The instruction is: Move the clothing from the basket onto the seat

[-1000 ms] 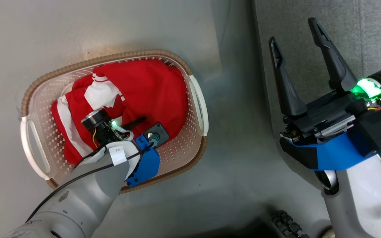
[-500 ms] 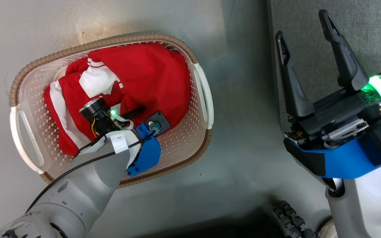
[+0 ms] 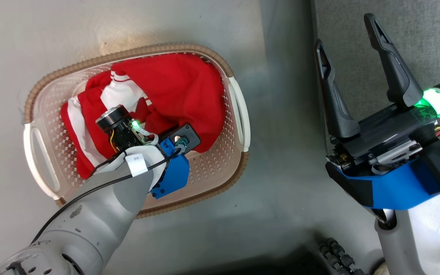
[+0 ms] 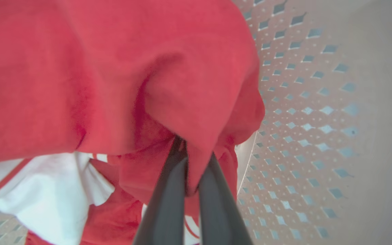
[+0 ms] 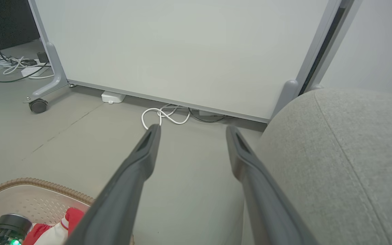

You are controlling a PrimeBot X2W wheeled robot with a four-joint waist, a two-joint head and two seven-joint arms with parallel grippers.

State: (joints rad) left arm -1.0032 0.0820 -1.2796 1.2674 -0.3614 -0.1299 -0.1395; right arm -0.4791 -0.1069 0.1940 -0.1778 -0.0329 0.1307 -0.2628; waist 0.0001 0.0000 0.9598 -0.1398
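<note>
The cream basket (image 3: 147, 51) with its brown rim stands on the grey floor, holding the red and white clothing (image 3: 181, 84). My left arm reaches down into it. In the left wrist view my left gripper (image 4: 192, 153) is shut, pinching a fold of the red clothing (image 4: 97, 68) next to the perforated basket wall (image 4: 301, 119). My right gripper (image 3: 345, 30) hangs open and empty over the left edge of the grey seat (image 3: 414, 38). The right wrist view shows my right gripper (image 5: 192, 131) open, the seat (image 5: 345, 153) to its right and the basket rim (image 5: 39, 185) at lower left.
A pale partition panel (image 5: 182, 51) on a caster (image 5: 37, 105) stands beyond the floor, with a white cable (image 5: 165, 115) looped at its foot. More cables (image 5: 12, 64) lie at far left. A dark ribbed wheel (image 3: 334, 256) of my base sits at the bottom.
My left gripper has gone from open to shut on a fold of the red clothing; its dark finger has sunk out of sight. The head view has shifted slightly. The right gripper stays open.
</note>
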